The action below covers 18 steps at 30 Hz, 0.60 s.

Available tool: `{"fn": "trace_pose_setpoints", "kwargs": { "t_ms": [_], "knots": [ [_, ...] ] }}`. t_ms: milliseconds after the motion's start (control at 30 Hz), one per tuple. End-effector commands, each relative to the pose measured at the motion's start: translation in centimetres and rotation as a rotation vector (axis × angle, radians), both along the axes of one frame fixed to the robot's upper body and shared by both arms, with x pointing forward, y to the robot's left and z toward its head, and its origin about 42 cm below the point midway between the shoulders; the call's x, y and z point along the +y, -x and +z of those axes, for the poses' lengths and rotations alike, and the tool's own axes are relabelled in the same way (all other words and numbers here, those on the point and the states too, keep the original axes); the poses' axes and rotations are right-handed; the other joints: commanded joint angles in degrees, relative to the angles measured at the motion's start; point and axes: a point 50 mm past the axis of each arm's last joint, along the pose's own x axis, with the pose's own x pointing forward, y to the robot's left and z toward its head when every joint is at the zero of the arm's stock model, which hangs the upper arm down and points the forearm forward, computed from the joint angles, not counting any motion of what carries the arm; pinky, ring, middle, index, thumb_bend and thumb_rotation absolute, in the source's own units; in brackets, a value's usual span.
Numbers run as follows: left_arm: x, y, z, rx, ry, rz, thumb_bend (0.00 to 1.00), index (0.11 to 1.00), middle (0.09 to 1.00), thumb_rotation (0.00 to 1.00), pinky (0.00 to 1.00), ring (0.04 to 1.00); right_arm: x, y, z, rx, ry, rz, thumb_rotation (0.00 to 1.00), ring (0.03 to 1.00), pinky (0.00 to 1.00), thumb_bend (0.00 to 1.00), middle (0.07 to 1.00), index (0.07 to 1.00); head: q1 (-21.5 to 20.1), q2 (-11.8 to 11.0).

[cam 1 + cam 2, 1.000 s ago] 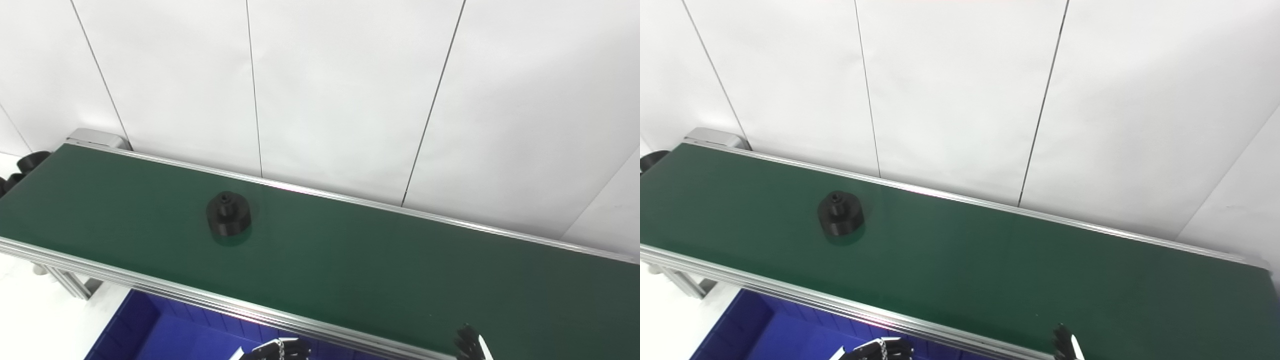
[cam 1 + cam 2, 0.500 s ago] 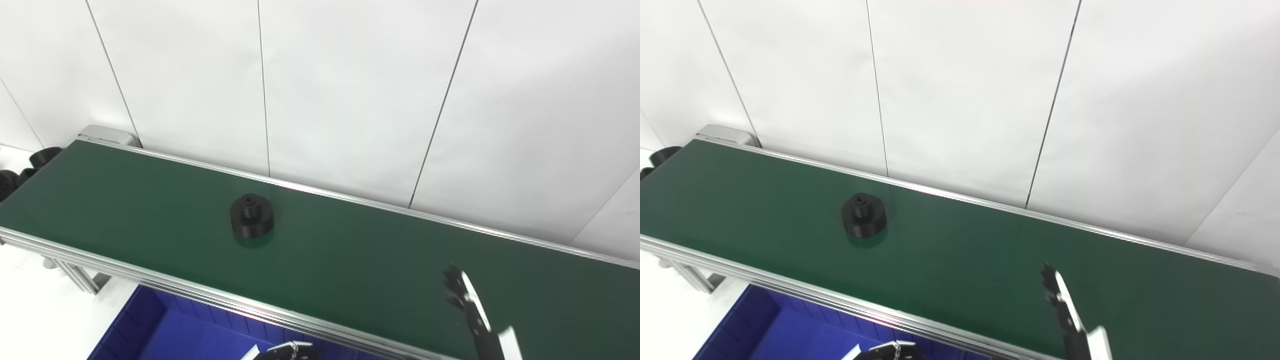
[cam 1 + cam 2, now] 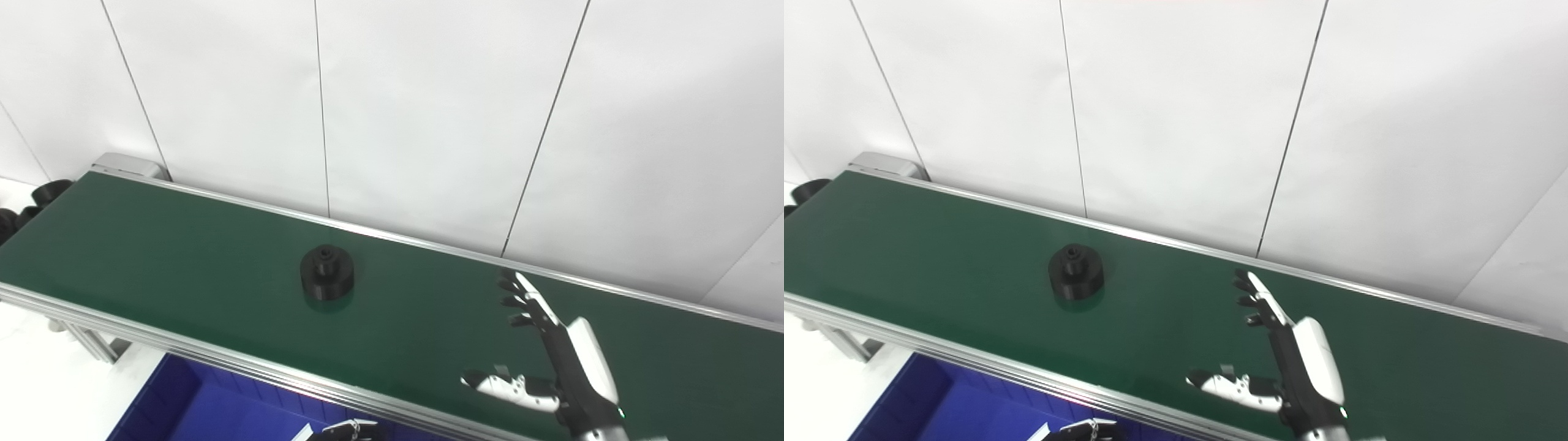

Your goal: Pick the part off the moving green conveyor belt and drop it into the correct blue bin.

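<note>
A round black part (image 3: 327, 280) with a small raised hub rides the green conveyor belt (image 3: 184, 257), near its middle. My right hand (image 3: 554, 355) hangs over the belt to the right of the part, well apart from it, open with fingers spread and thumb held out to the left. It holds nothing. Only the fingertips of my left hand (image 3: 346, 430) show at the bottom edge, below the belt's near rail and over the blue bin (image 3: 202, 410); whether that hand is open or shut is hidden.
Other black parts (image 3: 43, 193) lie off the belt's far left end. Aluminium rails (image 3: 245, 367) border the belt on both long sides. A white panelled wall (image 3: 392, 110) rises right behind it.
My right hand has risen from the bottom edge up over the belt, with thumb and fingers now in full view. The black part has travelled to the right along the belt. The camera shifted slightly.
</note>
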Motion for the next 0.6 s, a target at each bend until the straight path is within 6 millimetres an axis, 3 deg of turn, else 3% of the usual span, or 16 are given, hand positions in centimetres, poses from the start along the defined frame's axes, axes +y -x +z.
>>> {"fn": "trace_pose_setpoints", "kwargs": {
  "t_ms": [0, 233, 567],
  "knots": [
    [0.3, 0.1, 0.9, -0.048, 0.037, -0.005, 0.85, 0.752, 0.784, 0.37, 0.67, 0.748, 1.3, -1.1, 2.1, -0.032, 0.008, 0.014, 0.43, 0.808, 0.71, 0.83, 0.876, 0.923, -1.6, 0.6],
    [1.3, 0.0, 1.0, -0.038, 0.079, -0.051, 0.85, 0.773, 0.803, 0.42, 0.69, 0.771, 4.4, -4.1, 3.4, -0.029, 0.071, 0.022, 0.43, 0.809, 0.71, 0.85, 0.858, 0.921, -8.5, 2.4],
    [1.7, 0.9, 2.5, -0.085, 0.027, -0.088, 0.86, 0.789, 0.827, 0.41, 0.71, 0.792, 7.6, -8.1, 3.8, -0.010, 0.139, 0.031, 0.44, 0.808, 0.72, 0.87, 0.856, 0.920, -10.9, 4.1]
  ]
}}
